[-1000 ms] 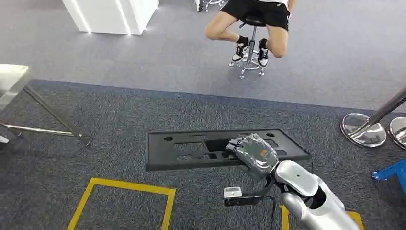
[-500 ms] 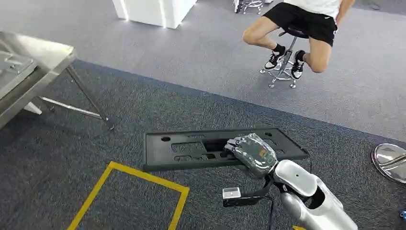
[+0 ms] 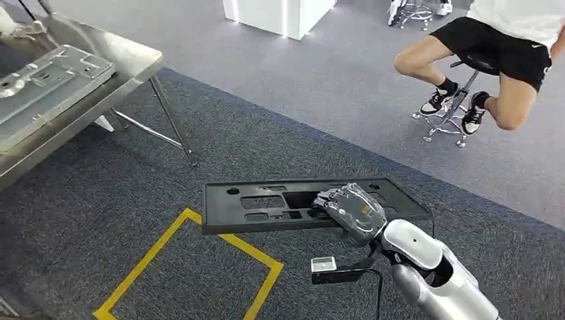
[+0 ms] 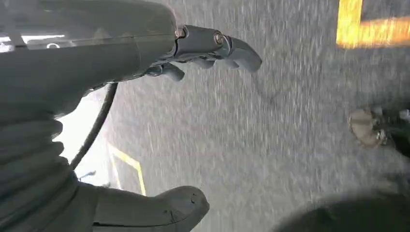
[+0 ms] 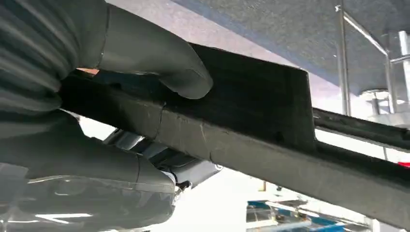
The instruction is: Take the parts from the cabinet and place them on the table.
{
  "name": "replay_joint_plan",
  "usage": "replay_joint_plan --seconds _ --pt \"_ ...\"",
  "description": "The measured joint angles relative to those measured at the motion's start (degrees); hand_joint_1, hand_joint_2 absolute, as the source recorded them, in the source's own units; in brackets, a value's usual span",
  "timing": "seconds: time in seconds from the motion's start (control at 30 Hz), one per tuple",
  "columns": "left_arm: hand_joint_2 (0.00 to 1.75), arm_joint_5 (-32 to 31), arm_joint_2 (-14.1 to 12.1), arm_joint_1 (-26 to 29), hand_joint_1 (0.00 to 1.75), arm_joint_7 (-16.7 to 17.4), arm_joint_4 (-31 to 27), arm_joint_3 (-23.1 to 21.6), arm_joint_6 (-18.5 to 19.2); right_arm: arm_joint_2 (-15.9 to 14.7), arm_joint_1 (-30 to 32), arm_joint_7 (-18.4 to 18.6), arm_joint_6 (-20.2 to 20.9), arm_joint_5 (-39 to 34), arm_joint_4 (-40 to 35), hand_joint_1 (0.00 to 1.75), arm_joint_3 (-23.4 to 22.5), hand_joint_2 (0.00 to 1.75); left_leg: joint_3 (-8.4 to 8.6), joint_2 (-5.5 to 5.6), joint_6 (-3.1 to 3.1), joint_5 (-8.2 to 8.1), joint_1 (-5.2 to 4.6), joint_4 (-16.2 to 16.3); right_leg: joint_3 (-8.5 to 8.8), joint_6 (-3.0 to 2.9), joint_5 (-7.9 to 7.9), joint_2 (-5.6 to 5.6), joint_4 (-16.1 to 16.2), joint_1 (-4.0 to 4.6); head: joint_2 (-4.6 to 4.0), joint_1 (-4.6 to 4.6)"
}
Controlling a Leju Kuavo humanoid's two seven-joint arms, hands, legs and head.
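Right wrist view has the thumb (image 5: 159, 67) on top of the black panel (image 3: 306, 205) and the fingers (image 5: 145, 179) underneath, so the right hand (image 3: 352, 212) clamps its edge, probably to carry it flat toward the metal table (image 3: 133, 63). Left hand (image 4: 121, 96) hangs loosely spread, holding nothing. Panel's long, flat, full of cutouts, up over the carpet (image 3: 280, 153).

Steel table (image 3: 136, 63) (upper left), grey panel (image 3: 40, 83) flat on it
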State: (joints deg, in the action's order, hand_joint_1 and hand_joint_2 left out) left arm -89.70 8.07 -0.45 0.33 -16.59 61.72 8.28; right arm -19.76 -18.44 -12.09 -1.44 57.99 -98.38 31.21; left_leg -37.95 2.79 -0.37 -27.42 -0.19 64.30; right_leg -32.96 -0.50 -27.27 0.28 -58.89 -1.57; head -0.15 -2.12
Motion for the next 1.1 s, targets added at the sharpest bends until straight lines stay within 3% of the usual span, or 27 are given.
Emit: replay_joint_plan --seconds 0.07,0.1,0.13,0.17,0.2,0.23,0.27,0.3,0.4,0.43,0.47,0.5,0.53,0.6,0.63,0.67,0.73,0.77,0.8,0.87,0.9,0.93,0.97,1.0,1.03,1.1 --pt "1.75 -0.2 0.0 -0.3 0.0 0.0 0.0 0.0 0.0 -0.5 0.1 0.0 0.1 0.0 0.1 1.75 0.0 1.75 -4.69 -1.71 -0.49 -3.85 0.42 8.6 0.34 -0.24 -0.37 -2.1 0.0 0.42 0.0 0.0" --pt "1.75 -0.2 0.0 -0.3 0.0 0.0 0.0 0.0 0.0 -0.5 0.1 0.0 0.2 0.0 0.2 1.75 0.0 1.75 -6.47 -1.89 -0.65 -4.48 0.52 11.5 0.42 -0.23 -0.56 -3.12 0.0 0.48 0.0 -0.02" --pt "1.75 -0.2 0.0 -0.3 0.0 0.0 0.0 0.0 0.0 -0.5 0.1 0.0 0.2 0.0 0.2 1.75 0.1 1.75 -6.71 -1.93 -0.72 -3.85 0.58 11.5 0.57 -0.19 -0.73 -3.93 0.0 0.49 0.0 -0.02" --pt "1.75 -0.2 0.0 -0.2 0.0 0.0 0.0 0.1 0.0 -0.5 0.0 0.0 0.2 0.0 0.2 1.75 0.1 1.75 -5.65 -2.05 -0.73 -2.03 0.62 9.2 0.8 -0.09 -0.96 -4.75 0.0 0.49 0.0 -0.02" --pt "1.75 -0.2 0.0 0.0 0.0 0.0 0.0 0.1 0.0 -0.5 0.0 0.0 0.2 0.0 0.2 1.75 0.1 1.75 -3.41 -2.43 -0.64 0.45 0.63 4.9 1.12 0.04 -1.22 -5.53 0.0 0.49 0.0 -0.02" --pt "1.75 -0.3 0.0 0.1 0.0 0.0 0.0 0.2 0.0 -0.5 -0.1 -0.1 0.2 -0.1 0.2 1.75 0.1 1.75 -0.59 -3.41 -0.4 2.87 0.6 -0.4 1.53 0.27 -1.5 -6.29 0.0 0.48 0.0 -0.02" --pt "1.75 -0.3 0.0 0.0 0.0 0.0 0.0 0.2 0.0 -0.5 -0.2 -0.1 0.2 -0.1 0.2 1.75 0.1 1.75 1.3 -5.86 0.07 3.39 0.28 -4.5 1.9 0.56 -1.78 -6.94 0.0 0.52 0.0 0.0" --pt "1.75 -0.3 0.0 -0.1 0.0 -0.1 0.0 0.3 0.0 -0.5 -0.3 -0.1 0.2 -0.2 0.2 1.75 0.1 1.75 1.67 -5.58 0.57 3.29 -0.22 -4.6 2.0 1.03 -2.05 -7.43 0.0 0.9 0.0 -0.02" --pt "1.75 -0.3 -0.1 0.1 0.0 -0.1 0.0 0.7 0.0 -0.4 -0.5 -0.1 0.2 -0.2 0.3 1.75 0.3 1.75 1.06 -4.13 1.56 3.1 -0.76 -4.7 2.72 1.95 -2.14 -8.8 0.6 0.7 0.0 0.0" --pt "1.75 -0.3 -0.1 0.1 0.0 0.0 0.0 0.8 0.0 -0.4 -0.5 -0.1 0.2 -0.2 0.3 1.75 0.4 1.75 1.98 -3.42 1.95 3.23 -0.66 -5.4 3.28 2.41 -2.43 -9.31 0.8 0.65 0.0 -0.02" --pt "1.75 -0.3 -0.1 0.3 0.0 0.5 0.0 0.8 0.0 -0.4 -0.6 -0.1 0.2 -0.3 0.3 1.75 0.3 1.75 2.81 -2.73 2.36 3.58 -0.19 -6.2 3.54 2.64 -3.0 -6.85 0.1 0.16 0.0 -0.02" --pt "1.75 -0.3 -0.1 0.2 0.0 1.1 0.0 0.8 0.0 -0.4 -0.8 -0.1 0.2 -0.5 0.3 1.75 0.3 1.75 3.12 -2.28 2.65 3.65 0.01 -6.4 2.3 2.49 -4.4 -3.47 -2.3 0.15 0.0 -0.02" --pt "1.75 -0.3 -0.1 -0.2 0.0 1.6 0.0 0.8 0.0 -0.2 -0.8 -0.1 0.2 -0.6 0.3 1.75 0.3 1.75 3.09 -1.65 2.97 3.68 -0.04 -6.4 -0.08 2.34 -6.39 -1.96 -6.7 0.19 0.0 0.0" --pt "1.75 -0.3 -0.1 -0.5 0.0 1.9 0.0 0.7 -0.1 -0.2 -0.7 -0.1 0.4 -0.6 0.4 1.75 0.3 1.75 3.15 -0.13 3.22 3.58 -0.2 -6.3 -4.83 2.35 -8.95 -0.87 -14.8 0.24 0.0 0.0" --pt "1.75 -0.2 -0.1 -0.6 0.0 1.8 0.0 0.7 -0.1 -0.2 -0.5 0.0 0.4 -0.6 0.5 1.75 0.3 1.75 3.16 0.87 3.26 3.53 -0.23 -6.2 -6.35 2.35 -8.49 -0.78 -16.4 0.25 0.0 0.0" --pt "1.75 -0.2 -0.1 -0.6 0.0 1.4 -0.1 0.7 -0.2 -0.2 -0.6 0.1 0.4 -0.8 0.5 1.75 0.3 1.75 3.22 1.86 3.26 3.35 -0.24 -6.0 -6.47 2.31 -6.32 -0.75 -15.0 0.24 0.0 0.0" --pt "1.75 -0.2 -0.1 -0.5 0.0 1.0 -0.1 0.7 -0.2 -0.2 -0.8 0.1 0.4 -1.0 0.4 1.75 0.2 1.75 3.52 3.61 2.99 3.0 -0.2 -5.5 -3.77 2.08 -0.65 -0.04 -7.2 0.15 0.0 0.0" --pt "1.75 -0.2 -0.1 -0.4 0.0 0.9 -0.1 0.7 -0.2 -0.2 -1.0 0.1 0.5 -1.1 0.4 1.75 0.1 1.75 3.49 4.3 2.78 2.76 -0.17 -5.3 -2.23 1.93 1.81 1.89 -2.9 0.05 0.0 0.0" --pt "1.75 -0.2 -0.1 -0.4 0.0 0.7 -0.1 0.7 -0.1 0.0 -1.3 0.1 0.5 -1.2 0.4 1.75 0.0 1.75 3.01 4.82 2.49 2.61 -0.42 -5.0 -1.8 1.75 0.85 4.42 -1.7 -0.2 0.0 0.0" --pt "1.75 -0.2 -0.1 -0.4 0.0 0.2 -0.1 0.7 -0.2 0.1 -1.6 0.2 0.8 -1.4 0.3 1.75 -0.2 1.75 2.27 6.2 1.78 2.75 0.19 -4.9 -1.44 1.87 0.57 3.43 -0.4 0.16 0.0 0.0" --pt "1.75 -0.2 -0.1 -0.2 0.0 0.0 -0.1 0.7 -0.4 0.1 -1.9 0.2 0.9 -1.4 0.3 1.75 -0.2 1.75 2.22 6.93 1.38 2.86 0.41 -5.1 -1.29 1.64 0.46 2.88 -0.5 0.37 0.0 0.0" --pt "1.75 -0.1 -0.1 -0.1 0.0 -0.2 -0.1 0.8 -0.7 0.1 -2.3 0.3 0.9 -1.5 0.3 1.75 -0.2 1.75 1.97 7.7 0.89 2.77 0.15 -5.2 -0.9 1.17 0.6 2.04 0.1 -0.08 0.0 0.0" --pt "1.75 0.1 -0.2 0.0 0.0 -0.3 -0.2 0.8 -1.0 0.1 -2.6 0.4 1.1 -1.5 0.2 1.75 -0.2 1.75 2.28 5.85 0.84 2.51 0.26 -4.6 -0.37 0.79 0.85 1.11 0.7 -0.25 0.0 -0.02" --pt "1.75 0.3 -0.1 0.0 0.0 -0.6 -0.3 0.9 -1.3 0.1 -2.8 0.7 1.2 -1.5 -0.1 1.75 -0.3 1.75 1.59 2.12 0.4 1.33 -0.05 -2.8 0.14 0.6 0.76 0.28 1.1 -0.13 0.0 -0.02" --pt "1.75 0.4 -0.1 -0.1 0.0 -0.7 -0.3 0.9 -1.5 0.0 -3.1 0.8 1.3 -1.6 -0.4 1.75 -0.4 1.75 -0.17 0.21 0.09 -0.54 0.17 0.5 0.41 0.13 0.57 -0.62 1.2 0.0 0.0 0.02" --pt "1.75 0.5 -0.1 -0.5 0.0 -1.0 -0.4 1.0 -1.5 -0.4 -3.6 1.3 1.8 -2.3 -0.5 1.75 -0.6 1.75 -4.46 -1.37 -0.44 -3.87 0.55 8.4 0.71 -0.07 0.28 -2.61 1.2 0.28 0.0 0.0"
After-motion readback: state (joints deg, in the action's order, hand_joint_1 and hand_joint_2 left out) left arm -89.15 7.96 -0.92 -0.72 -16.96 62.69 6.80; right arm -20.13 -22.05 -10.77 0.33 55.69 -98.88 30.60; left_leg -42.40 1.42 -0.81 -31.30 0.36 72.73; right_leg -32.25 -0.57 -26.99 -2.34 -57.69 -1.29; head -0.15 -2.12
